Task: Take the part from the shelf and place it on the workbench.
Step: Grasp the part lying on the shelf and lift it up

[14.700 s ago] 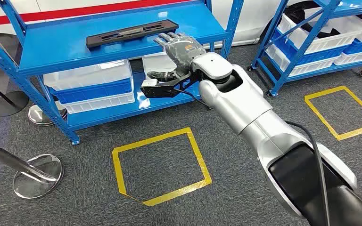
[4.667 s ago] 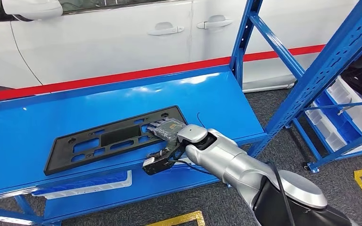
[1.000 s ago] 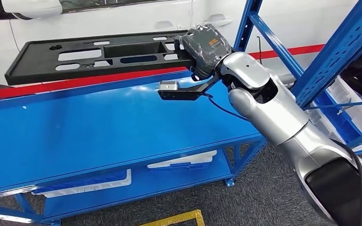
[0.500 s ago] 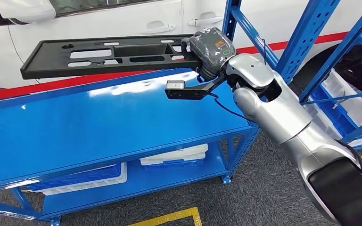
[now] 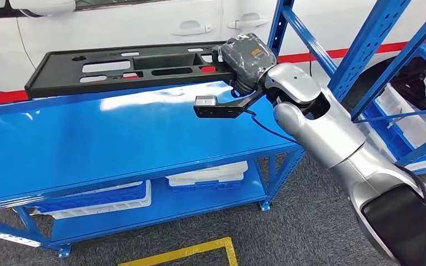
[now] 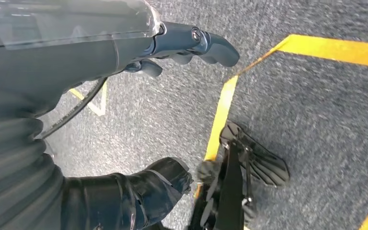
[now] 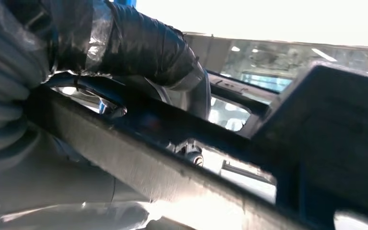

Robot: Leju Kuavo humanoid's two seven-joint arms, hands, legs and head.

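The part (image 5: 127,69) has risen clear off the blue shelf (image 5: 89,144); the right robot hand (image 5: 244,55) grips its end.

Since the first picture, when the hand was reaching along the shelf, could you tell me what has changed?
The right hand has taken hold of the black part at its end and lifted it off the blue shelf; the part now hangs level above the shelf top. The camera has also moved closer to the shelf. In the last second the grip and the part's height have barely altered. The left hand stays empty, hanging over the floor.
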